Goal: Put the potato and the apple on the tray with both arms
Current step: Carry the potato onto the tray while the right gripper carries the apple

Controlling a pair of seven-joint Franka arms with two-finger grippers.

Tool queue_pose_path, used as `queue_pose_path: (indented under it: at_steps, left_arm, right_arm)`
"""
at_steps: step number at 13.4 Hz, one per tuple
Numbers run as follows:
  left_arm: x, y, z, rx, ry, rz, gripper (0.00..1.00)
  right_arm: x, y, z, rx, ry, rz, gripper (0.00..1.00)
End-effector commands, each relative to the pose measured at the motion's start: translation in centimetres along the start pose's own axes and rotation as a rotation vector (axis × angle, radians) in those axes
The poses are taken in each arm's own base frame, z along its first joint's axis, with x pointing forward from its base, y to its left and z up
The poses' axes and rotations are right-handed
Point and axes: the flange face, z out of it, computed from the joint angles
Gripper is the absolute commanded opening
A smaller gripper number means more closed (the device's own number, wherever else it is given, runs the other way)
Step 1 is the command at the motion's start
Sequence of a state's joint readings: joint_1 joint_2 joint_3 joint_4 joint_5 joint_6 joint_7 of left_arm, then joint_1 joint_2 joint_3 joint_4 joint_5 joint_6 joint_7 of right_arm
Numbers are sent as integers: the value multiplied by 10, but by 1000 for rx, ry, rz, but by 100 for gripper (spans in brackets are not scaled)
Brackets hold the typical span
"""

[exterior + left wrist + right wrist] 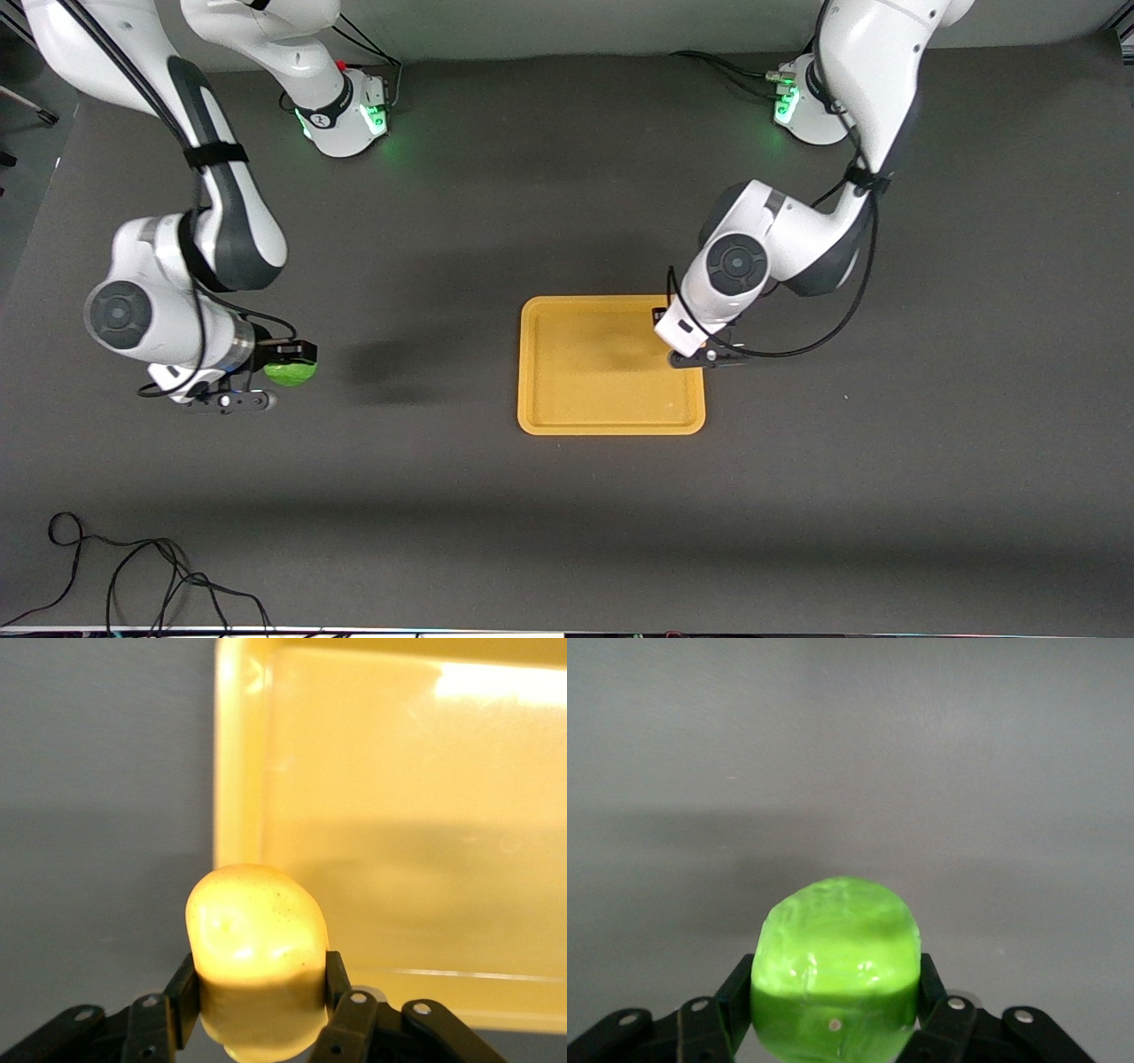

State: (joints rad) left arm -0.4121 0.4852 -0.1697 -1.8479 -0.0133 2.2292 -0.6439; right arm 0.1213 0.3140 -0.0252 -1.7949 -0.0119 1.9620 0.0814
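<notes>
The yellow-orange tray (pixel 567 416) lies flat in the middle of the table. My left gripper (pixel 700 353) hangs over the tray's edge toward the left arm's end, shut on the yellow-orange potato (pixel 255 948); the potato is hidden under the wrist in the front view. The left wrist view shows the tray's rim (pixel 237 771) just past the potato. My right gripper (pixel 288 368) is shut on the bright-green apple (pixel 291 372) over bare table toward the right arm's end, well apart from the tray. The apple (pixel 835 966) fills the jaws in the right wrist view.
The table is a dark grey mat (pixel 886 461). A loose black cable (pixel 133 576) lies at the table's near edge toward the right arm's end. Both arm bases (pixel 350 115) stand along the table's edge farthest from the front camera.
</notes>
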Motion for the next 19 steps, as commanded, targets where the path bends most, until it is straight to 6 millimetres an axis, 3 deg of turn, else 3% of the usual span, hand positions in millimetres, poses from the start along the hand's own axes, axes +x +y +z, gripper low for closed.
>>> queue_pose_path:
  at_steps: [1, 4, 7, 8, 9, 10, 12, 13, 15, 16, 18, 19]
  left_arm:
    - [7, 10, 7, -13, 28, -26, 31]
    - [14, 13, 16, -14, 22, -30, 40]
    - [20, 16, 26, -12, 17, -35, 41]
    - [20, 17, 28, -9, 14, -34, 43]
    - [21, 17, 28, -4, 23, -25, 57]
    - [21, 16, 29, 7, 27, -14, 100]
    - [23, 13, 25, 14, 33, -14, 100]
    - [25, 9, 16, 15, 34, -15, 100]
    - [27, -3, -22, 23, 48, -22, 100]
    - [29, -18, -47, 39, 51, -20, 100]
    - [40, -73, -105, 62, 48, 29, 100]
    - [41, -99, -132, 68, 45, 48, 100]
  right_arm:
    - [7, -35, -31, 72, -7, 8, 23]
    - [11, -83, -36, 126, 8, -2, 23]
    - [25, -177, -44, 145, 42, 111, 20]
    - [33, -200, -40, 149, 47, 159, 20]
    - [36, -228, -27, 144, 39, 201, 20]
    - [38, -261, -21, 153, 58, 234, 20]
    - [43, -299, -2, 194, 106, 312, 20]
    - [37, -330, 18, 207, 126, 322, 20]
    - [34, -362, 50, 245, 161, 367, 20]
    - [30, -382, 60, 283, 188, 409, 20]
    - [17, -414, 89, 301, 192, 446, 20]
    - [16, -415, 105, 281, 181, 434, 20]
